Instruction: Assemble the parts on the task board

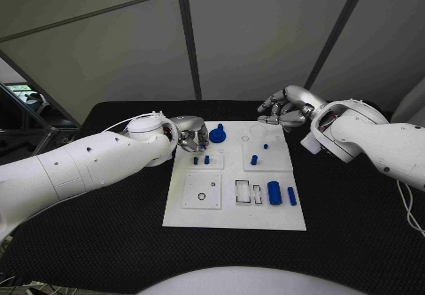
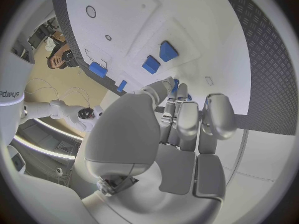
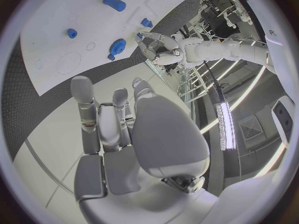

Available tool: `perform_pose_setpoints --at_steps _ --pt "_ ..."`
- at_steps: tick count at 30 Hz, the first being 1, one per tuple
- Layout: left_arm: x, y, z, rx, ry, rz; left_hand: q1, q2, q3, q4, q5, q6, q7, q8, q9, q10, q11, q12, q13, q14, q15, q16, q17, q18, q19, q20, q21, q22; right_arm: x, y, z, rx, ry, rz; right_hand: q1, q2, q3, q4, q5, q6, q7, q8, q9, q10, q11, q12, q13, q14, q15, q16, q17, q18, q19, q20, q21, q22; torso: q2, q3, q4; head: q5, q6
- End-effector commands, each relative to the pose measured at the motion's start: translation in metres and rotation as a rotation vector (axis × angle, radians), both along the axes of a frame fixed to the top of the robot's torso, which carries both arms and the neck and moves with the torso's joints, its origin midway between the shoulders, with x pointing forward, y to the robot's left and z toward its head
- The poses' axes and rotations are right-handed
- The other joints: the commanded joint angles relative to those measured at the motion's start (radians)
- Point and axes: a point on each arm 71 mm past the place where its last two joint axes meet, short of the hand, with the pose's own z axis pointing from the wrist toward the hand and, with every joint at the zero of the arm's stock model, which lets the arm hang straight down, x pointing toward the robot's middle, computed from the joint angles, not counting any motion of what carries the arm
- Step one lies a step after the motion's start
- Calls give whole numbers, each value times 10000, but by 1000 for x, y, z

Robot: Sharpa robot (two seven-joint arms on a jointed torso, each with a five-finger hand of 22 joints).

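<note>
The left hand (image 1: 188,136) sat at the upper left corner of the task board (image 1: 234,218), and the head view showed its fingers clearly beyond its own white wrist. Its wrist view showed the fingers (image 2: 187,117) lying straight and close together with a small blue part held at their tips. A blue gear-shaped part (image 1: 217,134) stood just right of that hand, and whether they touched could not be told.

At the board's upper right edge the right hand (image 1: 285,109) hovered with fingers curled loosely and apart, holding nothing; its wrist view showed the fingers (image 3: 84,109) extended over the black table (image 1: 106,246).

Seven blue parts were countable on the white board from above: the gear, two small pegs (image 1: 201,160) side by side at middle left, two single pegs (image 1: 254,160) at middle right, and two cylinders (image 1: 274,193) lying lower right.

From the right wrist camera the gear (image 3: 116,47) and the left hand (image 3: 152,42) appeared together, seen from the far side.
</note>
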Motion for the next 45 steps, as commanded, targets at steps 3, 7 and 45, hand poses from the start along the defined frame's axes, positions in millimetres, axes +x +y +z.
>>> perform_pose_setpoints --at_steps 3,7,45 --pt "1 0 -1 77 158 0 -85 -9 15 27 -50 85 -14 -55 -10 86 -7 -37 -5 2 23 25 -35 -428 -9 26 -61 180 0 1 1 -3 -61 90 43 26 47 1 36 -35 -28 42 -10 -46 -2 59 -12 72 -71 -45 2 79 77 -25 -56 -7 -2 6 -6 -4 -15" --pt "2 0 -2 83 143 67 -163 -71 -11 32 -56 54 -28 -122 -22 52 -10 -108 -14 -42 20 -15 -127 -408 -60 22 -160 132 0 1 1 -2 -64 83 43 26 47 1 36 -35 -28 42 -10 -46 -2 59 -12 72 -71 -45 2 79 77 -25 -56 -7 -1 9 -4 -23 -15" --pt "3 6 -4 9 241 375 -566 -402 -491 168 -55 -1589 -183 -1304 -138 -837 217 -972 -241 -152 189 -66 -505 -313 -264 141 -741 -120 0 -5 0 -444 -68 -80 168 -4 255 41 80 -79 -25 129 -17 -750 -13 -1569 -1702 108 -83 -68 54 68 180 -45 -101 9 -12 3 2 -74 40"
